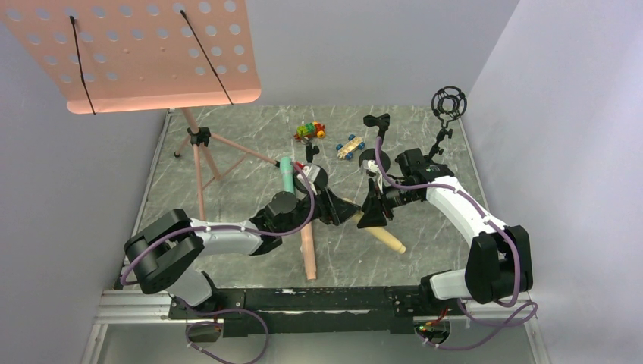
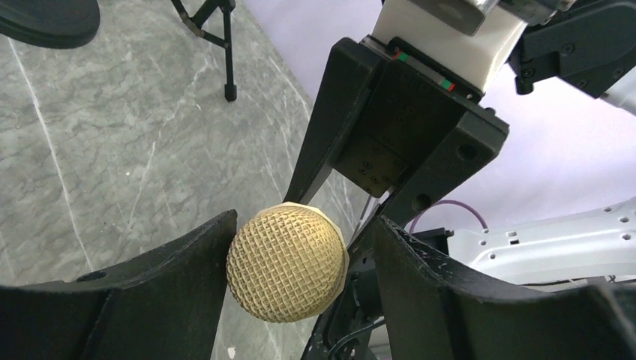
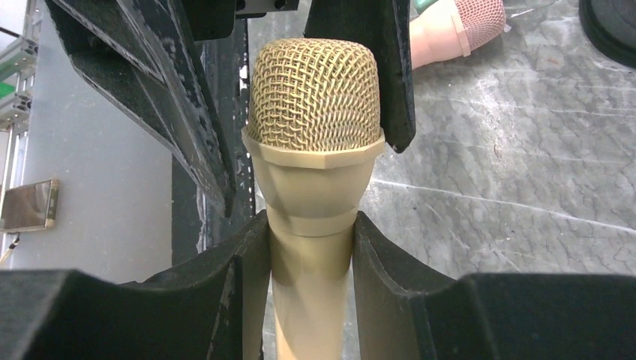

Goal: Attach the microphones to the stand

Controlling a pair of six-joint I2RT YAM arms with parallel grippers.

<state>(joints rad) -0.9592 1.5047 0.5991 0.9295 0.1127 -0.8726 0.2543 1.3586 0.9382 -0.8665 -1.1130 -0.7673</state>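
Yellow mic (image 3: 315, 112) mid-frame. Right gripper (image 3: 309, 234) clamped on neck, likely presenting head for handover. Left gripper (image 2: 300, 255) half-closed round mesh head, one pad touching, gap other side, so no grip yet. Mics: three; pink mic (image 1: 308, 254) and mint mic (image 1: 286, 176) on table, centre. Cars (image 1: 309, 131): two, upper centre.

Lit brightly from overhead, with soft shadows on the tabletop (image 1: 341, 258). Sharp on the mesh of the pale yellow microphone (image 3: 313, 82) mid-frame in both wrist views; softer on the dark jaws along the lower edges.
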